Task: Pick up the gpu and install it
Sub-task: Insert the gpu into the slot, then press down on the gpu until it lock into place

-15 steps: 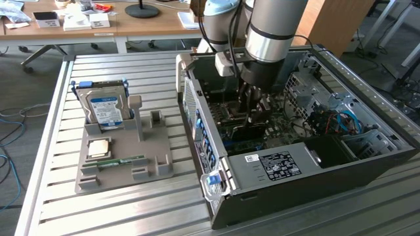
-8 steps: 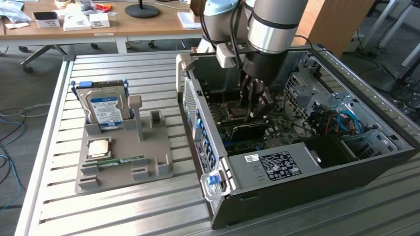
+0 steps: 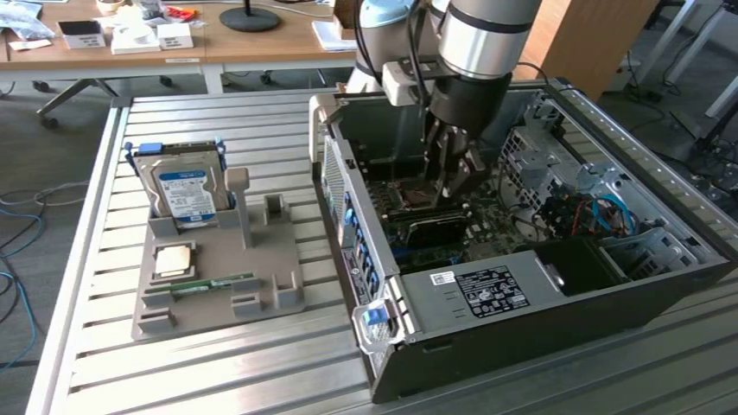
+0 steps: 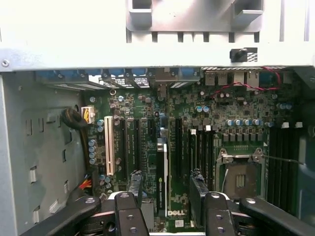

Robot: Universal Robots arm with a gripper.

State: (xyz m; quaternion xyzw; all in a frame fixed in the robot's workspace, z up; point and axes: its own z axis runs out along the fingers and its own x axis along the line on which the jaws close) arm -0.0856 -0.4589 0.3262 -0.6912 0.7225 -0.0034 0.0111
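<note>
Aluminium slats form the work table (image 3: 231, 363), grey and ribbed. Behind it stands a wooden desk (image 3: 231, 43) with small white boxes (image 3: 138, 36) and a round black base (image 3: 251, 17).

Exterior view, from its left:
- Blue cables (image 3: 17, 229) lie on the grey floor beside the table.
- A grey parts holder (image 3: 219, 285) sits on the slats. A hard drive (image 3: 185, 194) with a blue label stands upright in it, a square chip (image 3: 174, 259) lies flat in front of that, and a narrow green memory stick (image 3: 213, 284) lies nearer the front edge.
- The open computer case (image 3: 519, 294) lies on its side towards the exterior view's right, with the motherboard facing up.
- The arm reaches down into the case from above, and the gripper (image 3: 452, 177) is low over the board.

Position of the gpu (image 3: 433, 232): inside the case, standing on edge on the motherboard (image 4: 236, 128), directly below the gripper. The wrist view shows the gpu (image 4: 164, 162) edge-on among the expansion slots, beside a white slot (image 4: 109, 145).

Gripper (image 4: 166, 184): jaws spread wide. One finger stands on each side of the card with a gap showing, so it clamps nothing.
</note>
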